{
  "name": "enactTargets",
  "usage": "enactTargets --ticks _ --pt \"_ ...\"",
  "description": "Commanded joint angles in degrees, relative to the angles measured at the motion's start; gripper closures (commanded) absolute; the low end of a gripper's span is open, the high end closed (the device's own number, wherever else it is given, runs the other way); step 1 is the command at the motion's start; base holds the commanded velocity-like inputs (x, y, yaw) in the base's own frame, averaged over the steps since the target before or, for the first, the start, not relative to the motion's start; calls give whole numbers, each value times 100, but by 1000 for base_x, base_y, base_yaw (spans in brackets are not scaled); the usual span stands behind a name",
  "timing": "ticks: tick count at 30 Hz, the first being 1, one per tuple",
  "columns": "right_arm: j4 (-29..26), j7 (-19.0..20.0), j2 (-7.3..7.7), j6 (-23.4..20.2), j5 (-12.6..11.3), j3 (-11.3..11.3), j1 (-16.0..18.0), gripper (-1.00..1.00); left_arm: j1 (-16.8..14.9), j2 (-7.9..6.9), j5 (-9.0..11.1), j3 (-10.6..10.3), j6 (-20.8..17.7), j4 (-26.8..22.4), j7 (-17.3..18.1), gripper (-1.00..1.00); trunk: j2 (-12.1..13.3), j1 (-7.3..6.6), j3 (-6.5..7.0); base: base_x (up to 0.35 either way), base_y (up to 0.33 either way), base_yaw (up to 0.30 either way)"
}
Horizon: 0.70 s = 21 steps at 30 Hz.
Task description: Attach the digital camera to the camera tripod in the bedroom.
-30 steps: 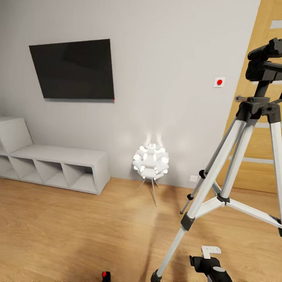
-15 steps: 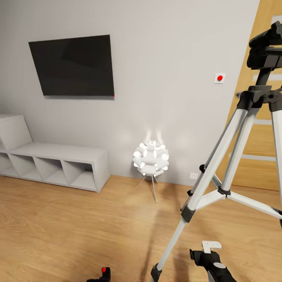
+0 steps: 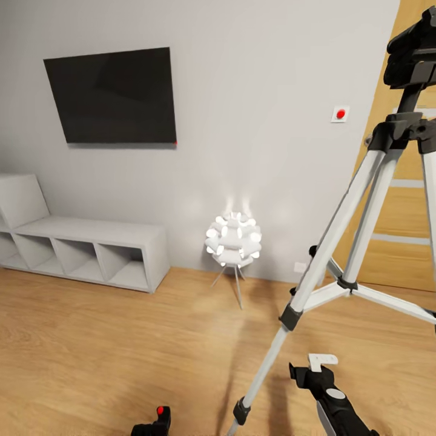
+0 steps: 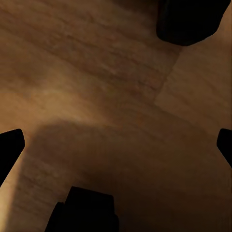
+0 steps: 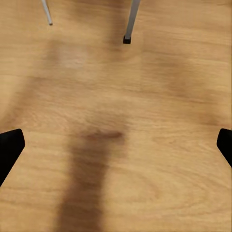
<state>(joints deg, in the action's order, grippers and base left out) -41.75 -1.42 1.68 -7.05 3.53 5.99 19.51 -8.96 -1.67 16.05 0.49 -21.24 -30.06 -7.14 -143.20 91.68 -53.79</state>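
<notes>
- nearest, at the head view's lower edge: a small black boxy digital camera with a red spot on top [image 3: 158, 422], low on the left arm's side. what holds it cannot be told.
- left gripper [image 4: 116, 145]: fingertips spread wide at the frame edges over wood floor; a dark block sits below, between them but apart.
- right gripper [image 5: 116, 145]: fingers spread, pinching nothing; thin silver leg ends stand on the floor ahead.
- right arm's black wrist with a white bracket [image 3: 323, 381] sits just beside the near leg of the tall silver-legged camera tripod [image 3: 339, 254].
- the tripod's black head [image 3: 415, 54] is high at the right edge.
- beyond: white ball lamp on thin legs [image 3: 234, 241], white cube shelves [image 3: 91, 248], wall television [image 3: 112, 97], wooden door [image 3: 406, 200].
- over the last second the view tilted down; camera and wrist show more. judged: approach phase, camera not yet raised to the head.
</notes>
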Motion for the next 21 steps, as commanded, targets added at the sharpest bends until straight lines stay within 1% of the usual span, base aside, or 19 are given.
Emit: enactTargets --ticks 1,21 --pt "-14 -12 -3 -38 35 -2 1 -100 0 0 60 -2 -30 -15 -33 -100 -5 2 -29 0 0 0" --pt "-29 -99 3 28 69 22 0 -100 0 5 63 -5 -30 -35 -33 -100 -32 53 -472 0 0 0"
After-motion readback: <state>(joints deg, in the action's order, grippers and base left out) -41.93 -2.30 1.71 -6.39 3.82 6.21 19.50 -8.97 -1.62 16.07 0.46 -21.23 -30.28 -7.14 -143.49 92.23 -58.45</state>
